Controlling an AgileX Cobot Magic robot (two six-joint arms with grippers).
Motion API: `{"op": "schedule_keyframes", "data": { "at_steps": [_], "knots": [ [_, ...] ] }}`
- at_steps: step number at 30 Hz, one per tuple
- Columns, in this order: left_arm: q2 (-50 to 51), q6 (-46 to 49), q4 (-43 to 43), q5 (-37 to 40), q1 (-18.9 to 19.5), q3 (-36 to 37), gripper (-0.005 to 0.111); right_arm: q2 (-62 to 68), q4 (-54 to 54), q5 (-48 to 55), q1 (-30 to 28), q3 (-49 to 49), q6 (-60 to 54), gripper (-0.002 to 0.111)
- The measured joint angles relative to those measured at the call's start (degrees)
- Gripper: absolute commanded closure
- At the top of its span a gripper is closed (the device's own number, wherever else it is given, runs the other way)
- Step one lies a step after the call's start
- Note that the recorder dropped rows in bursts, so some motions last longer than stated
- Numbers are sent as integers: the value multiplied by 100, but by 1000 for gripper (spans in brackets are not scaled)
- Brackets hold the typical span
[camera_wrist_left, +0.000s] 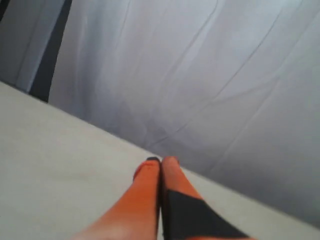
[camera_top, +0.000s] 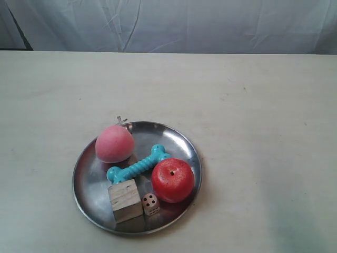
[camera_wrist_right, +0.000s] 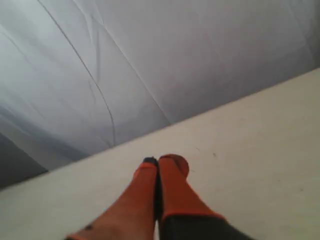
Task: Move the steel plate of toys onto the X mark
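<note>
The steel plate [camera_top: 181, 142] lies on the table, low and left of centre in the exterior view. It holds a pink ball [camera_top: 114, 143], a teal bone toy [camera_top: 138, 166], a red apple [camera_top: 172, 179], a pale wooden cube [camera_top: 125, 200] and a small tan die [camera_top: 150, 203]. Thin grey lines of the X mark [camera_top: 121, 120] show just past the plate's far rim, touching it. Neither arm appears in the exterior view. My left gripper [camera_wrist_left: 161, 160] is shut with nothing in it, over bare table. My right gripper [camera_wrist_right: 158, 160] is likewise shut and holds nothing.
The pale table [camera_top: 253, 105] stretches wide around the plate. A creased white cloth backdrop [camera_top: 184, 23] hangs along its far edge, with a dark gap [camera_top: 16, 31] at the far left corner.
</note>
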Motion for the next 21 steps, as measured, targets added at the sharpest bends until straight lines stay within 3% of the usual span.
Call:
{"op": "schedule_keyframes", "data": {
  "at_steps": [6,11,17,21],
  "knots": [
    [2598,168,1396,2102,0,-1898,107,3158,-1154,1681,0,-2470,-78,109],
    [4579,367,1672,3791,0,-2866,100,5221,-916,2901,0,-3760,-693,106],
    [6142,958,1351,4193,0,-2976,68,6944,825,3773,0,-3948,-2422,66],
    [6810,1612,622,4316,0,-2976,56,7647,1969,4081,39,-3926,-3263,62]
  ]
}}
